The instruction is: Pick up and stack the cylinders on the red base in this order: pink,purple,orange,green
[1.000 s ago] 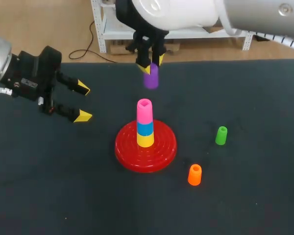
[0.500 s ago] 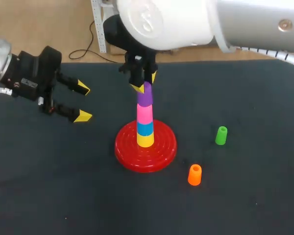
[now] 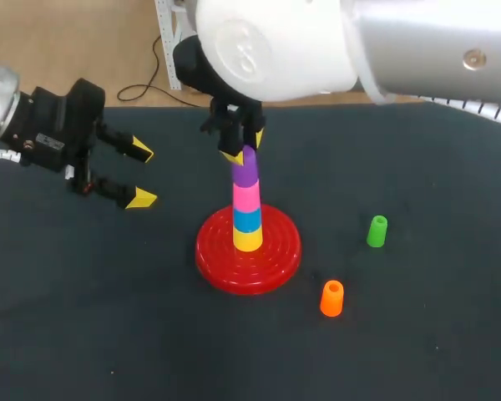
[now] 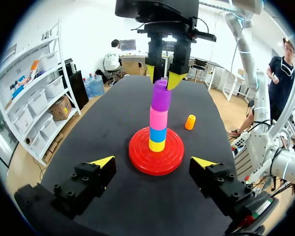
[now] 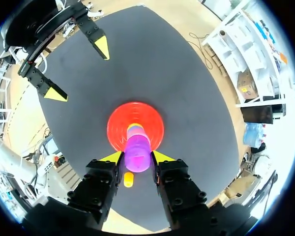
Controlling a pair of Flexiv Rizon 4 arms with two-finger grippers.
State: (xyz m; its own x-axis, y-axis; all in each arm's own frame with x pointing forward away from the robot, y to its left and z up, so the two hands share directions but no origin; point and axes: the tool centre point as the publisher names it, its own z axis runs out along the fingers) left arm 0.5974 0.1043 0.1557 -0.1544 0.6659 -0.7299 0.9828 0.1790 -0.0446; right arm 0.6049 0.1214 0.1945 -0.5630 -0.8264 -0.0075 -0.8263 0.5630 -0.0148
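Observation:
The red base (image 3: 213, 255) carries a stack of yellow, blue and pink cylinders (image 3: 246, 197). The purple cylinder (image 3: 247, 170) sits on top of the pink one, slightly tilted, with my right gripper (image 3: 240, 149) shut on its upper part from above. In the right wrist view the purple cylinder (image 5: 137, 152) fills the gap between the fingers of the right gripper (image 5: 137, 158). The orange cylinder (image 3: 331, 298) and green cylinder (image 3: 377, 231) stand on the table right of the base. My left gripper (image 3: 142, 175) is open and empty, left of the base.
The black table (image 3: 108, 317) stretches around the base. In the left wrist view the red base (image 4: 137, 157) lies just ahead of the open left gripper (image 4: 153, 162), with the orange cylinder (image 4: 190, 122) beyond it.
My right gripper carried the purple cylinder forward from behind the stack and lowered it onto the pink cylinder. The left arm has not moved.

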